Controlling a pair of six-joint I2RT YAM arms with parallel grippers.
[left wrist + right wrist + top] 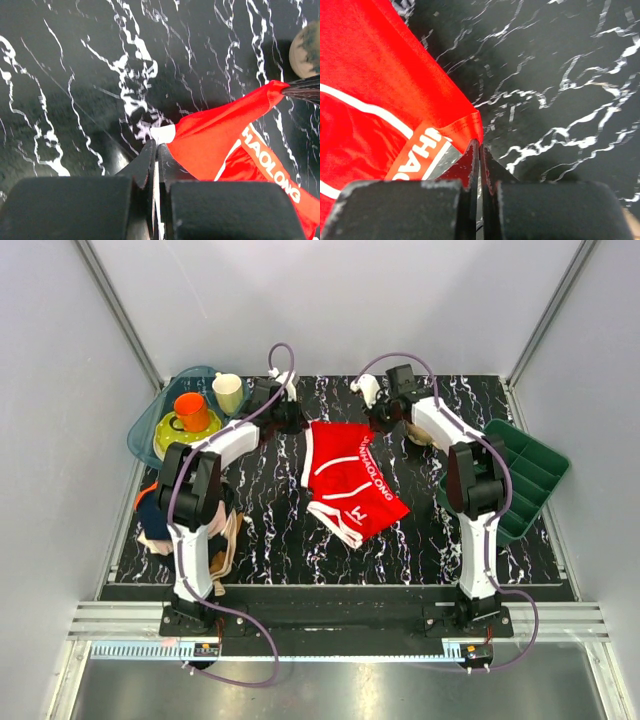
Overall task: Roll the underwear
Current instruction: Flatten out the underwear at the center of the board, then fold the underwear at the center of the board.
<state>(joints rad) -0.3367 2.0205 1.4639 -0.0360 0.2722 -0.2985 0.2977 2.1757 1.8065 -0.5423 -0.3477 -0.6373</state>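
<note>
Two tools pinch the far edge of the underwear (350,475), which lies at the middle of the surface (260,530). Clenched on the white-trimmed far-left corner: left tool (156,146). Clenched on the far-right corner by the lettering: right tool (480,145). Edge stretched taut between them, probably so the roll starts straight. Near end rumpled, partly folded.

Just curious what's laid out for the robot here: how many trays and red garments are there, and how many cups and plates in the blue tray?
Trays: 2, the blue tray and the green tray
Cups: 2, the orange cup and the cream cup
Plates: 1, the yellow-green plate
Red garments: 1, the red underwear
Total: 6
</note>
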